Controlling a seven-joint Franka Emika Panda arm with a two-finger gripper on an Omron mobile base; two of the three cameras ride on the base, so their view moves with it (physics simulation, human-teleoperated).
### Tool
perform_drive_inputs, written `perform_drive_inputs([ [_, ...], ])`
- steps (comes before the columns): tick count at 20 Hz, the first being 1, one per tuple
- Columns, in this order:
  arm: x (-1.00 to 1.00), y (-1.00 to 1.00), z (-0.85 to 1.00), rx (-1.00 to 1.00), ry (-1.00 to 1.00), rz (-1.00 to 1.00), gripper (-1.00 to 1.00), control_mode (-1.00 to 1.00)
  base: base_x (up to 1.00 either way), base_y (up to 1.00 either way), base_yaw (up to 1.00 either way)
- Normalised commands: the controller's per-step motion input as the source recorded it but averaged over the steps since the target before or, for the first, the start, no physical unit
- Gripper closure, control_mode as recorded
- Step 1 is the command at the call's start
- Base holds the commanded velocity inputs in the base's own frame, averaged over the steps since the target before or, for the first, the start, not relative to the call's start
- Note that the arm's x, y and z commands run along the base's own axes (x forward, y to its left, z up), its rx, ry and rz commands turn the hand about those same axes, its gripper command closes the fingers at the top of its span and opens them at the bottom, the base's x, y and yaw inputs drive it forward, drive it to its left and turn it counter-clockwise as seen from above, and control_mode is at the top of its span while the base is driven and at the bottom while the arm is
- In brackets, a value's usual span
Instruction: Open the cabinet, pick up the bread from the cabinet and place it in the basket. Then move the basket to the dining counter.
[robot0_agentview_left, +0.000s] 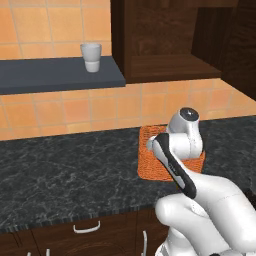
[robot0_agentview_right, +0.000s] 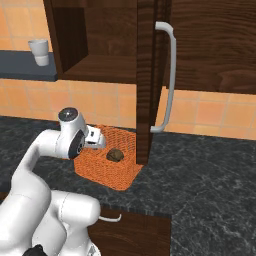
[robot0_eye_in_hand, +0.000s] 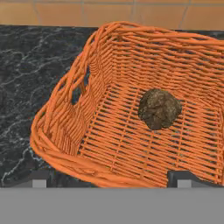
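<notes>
Bread (robot0_eye_in_hand: 159, 109) lying loose on the floor of the basket (robot0_eye_in_hand: 61, 144), below the open cabinet (robot0_agentview_right: 145, 80); gripper (robot0_eye_in_hand: 109, 177) spread wide and empty at the near rim — the wicker, probably light yet stiff, seems best pinched across that wall.

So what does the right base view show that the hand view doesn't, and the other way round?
Right base view alone: the open cabinet with its door swung out and silver handle, a white cup on the shelf, and the arm. Hand view alone: the open gripper at the basket's near rim. Both: the bread lying inside the orange basket on the black counter.
</notes>
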Motion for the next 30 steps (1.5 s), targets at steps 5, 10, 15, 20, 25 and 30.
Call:
perform_drive_inputs([
  [5, 0.0, 0.8, 0.56, -0.07, 0.04, 0.36, -1.0, -1.0, 0.0, 0.0, 0.0],
  [10, 0.3, 0.36, -0.12, -0.12, 0.13, 0.23, -1.0, -1.0, 0.0, 0.0, 0.0],
  [15, 0.65, -0.09, -0.58, -0.14, 0.13, 0.12, -1.0, -1.0, 0.0, 0.0, 0.0],
  [20, 0.59, -0.17, -0.4, -0.07, 0.03, 0.07, -1.0, -1.0, 0.0, 0.0, 0.0],
  [25, 0.16, -0.04, -0.82, -0.04, 0.07, 0.05, -1.0, -1.0, 0.0, 0.0, 0.0],
  [30, -0.12, -0.12, -0.78, 0.0, 0.06, 0.01, -1.0, -1.0, 0.0, 0.0, 0.0],
])
